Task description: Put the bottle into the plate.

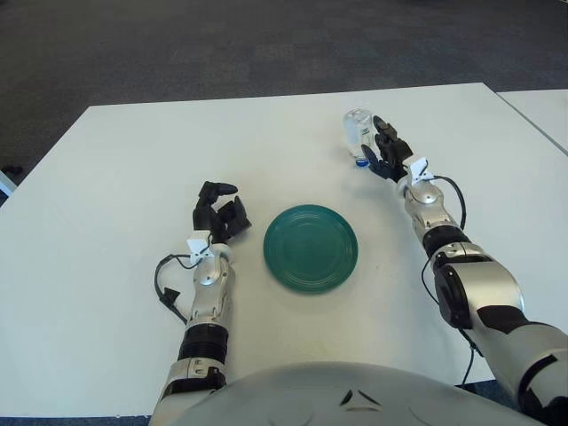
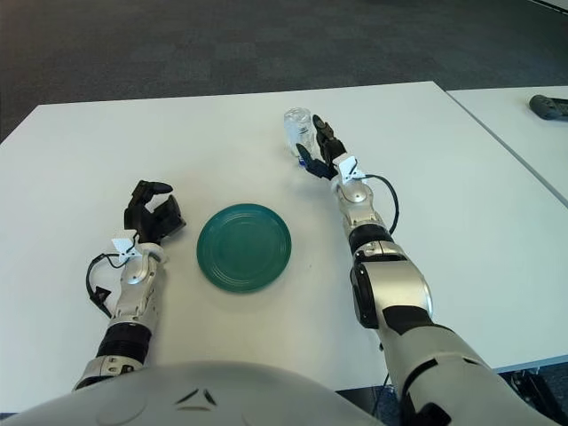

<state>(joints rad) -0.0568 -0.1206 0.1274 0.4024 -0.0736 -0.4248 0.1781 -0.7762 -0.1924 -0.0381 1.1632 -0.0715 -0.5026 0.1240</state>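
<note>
A clear bottle (image 1: pixel 358 131) with a blue cap (image 1: pixel 362 162) is at the far right of the white table (image 1: pixel 133 160), its cap end pointing down. My right hand (image 1: pixel 383 149) is stretched out against the bottle's right side. Its fingers (image 1: pixel 387 135) are spread along the bottle and the thumb is by the cap; they do not wrap around it. The round green plate (image 1: pixel 311 248) lies flat in the middle, nearer to me, with nothing on it. My left hand (image 1: pixel 218 213) shows just left of the plate, fingers loosely curled and holding nothing.
A second white table (image 2: pixel 524 133) stands to the right across a narrow gap, with a dark object (image 2: pixel 548 106) on it. Dark carpet lies beyond the far edge.
</note>
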